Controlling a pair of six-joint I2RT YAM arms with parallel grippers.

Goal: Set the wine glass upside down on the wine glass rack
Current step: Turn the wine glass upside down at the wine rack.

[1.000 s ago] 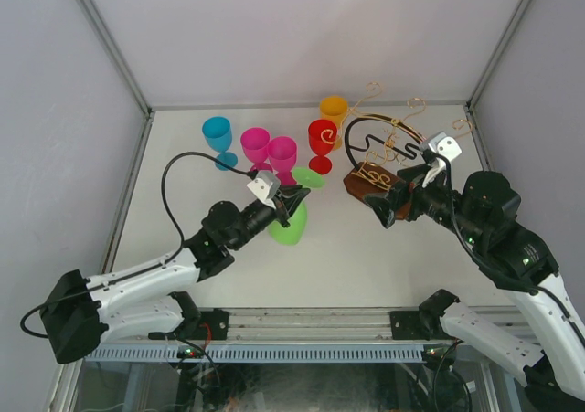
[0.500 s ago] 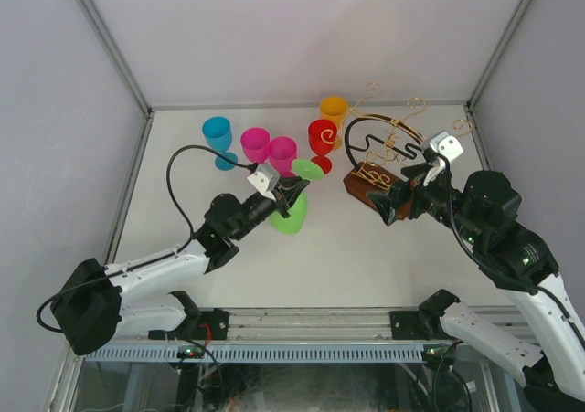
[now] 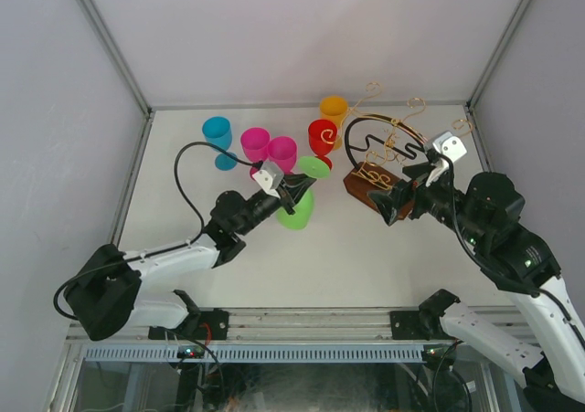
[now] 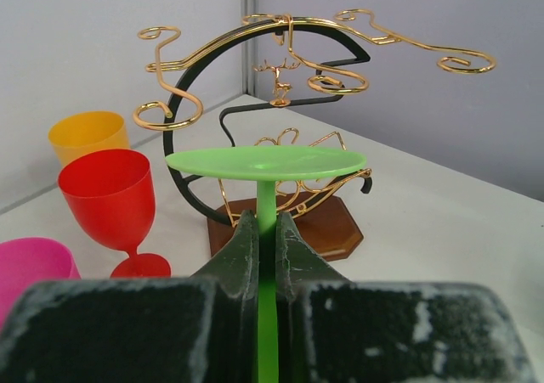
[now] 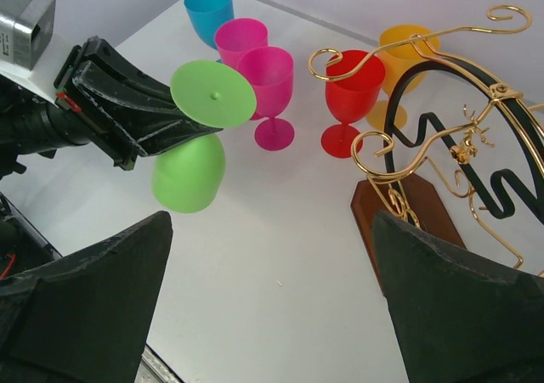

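Pinching wine glass [image 4: 265, 164] stem, left-wrist view

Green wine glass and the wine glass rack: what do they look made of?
Green wine glass: likely plastic, opaque, uniform colour, satin sheen. Wine glass rack: thin gold wire and a black loop, probably metal, shiny highlights. Its base: dark brown, looks like stained wood, though grain is not clear.
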